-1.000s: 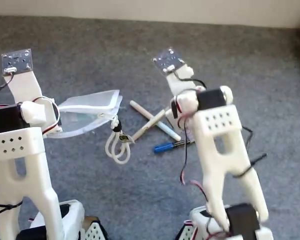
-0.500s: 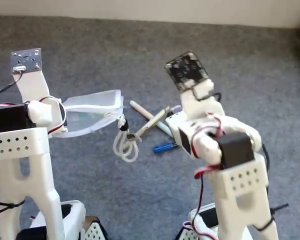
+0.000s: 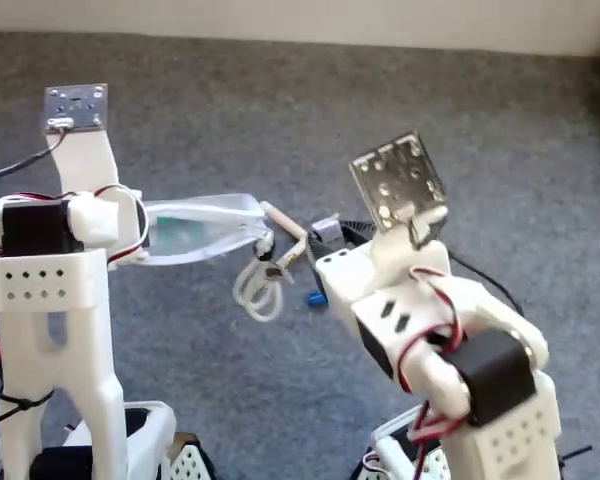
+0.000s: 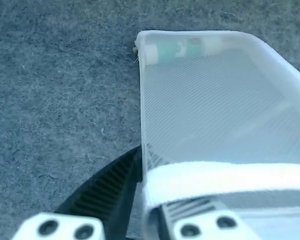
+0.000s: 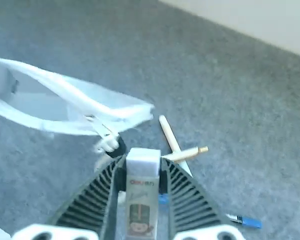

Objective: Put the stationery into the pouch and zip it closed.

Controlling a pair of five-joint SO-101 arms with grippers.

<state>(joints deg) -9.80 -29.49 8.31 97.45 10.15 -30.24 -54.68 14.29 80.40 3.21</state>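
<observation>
Left tool (image 4: 146, 197) is clamping the mesh pouch (image 4: 215, 100) by one edge, holding it up off the counter (image 3: 500, 130). Right tool (image 5: 142, 162) is gripping a small white eraser block (image 5: 141, 195), hovering near the pouch's zip end. The pouch is looking light and floppy, so I'd be grabbing the stiffer zip band, not the mesh. The block is rigid, an easy pinch. Left wrist view is showing a green-and-white item (image 4: 175, 50) inside at the far end. High view is showing the pull cord (image 3: 260, 290) dangling. Right wrist view is showing a wooden pencil (image 5: 186, 153) and blue pen (image 5: 245, 220) lying on the counter.
</observation>
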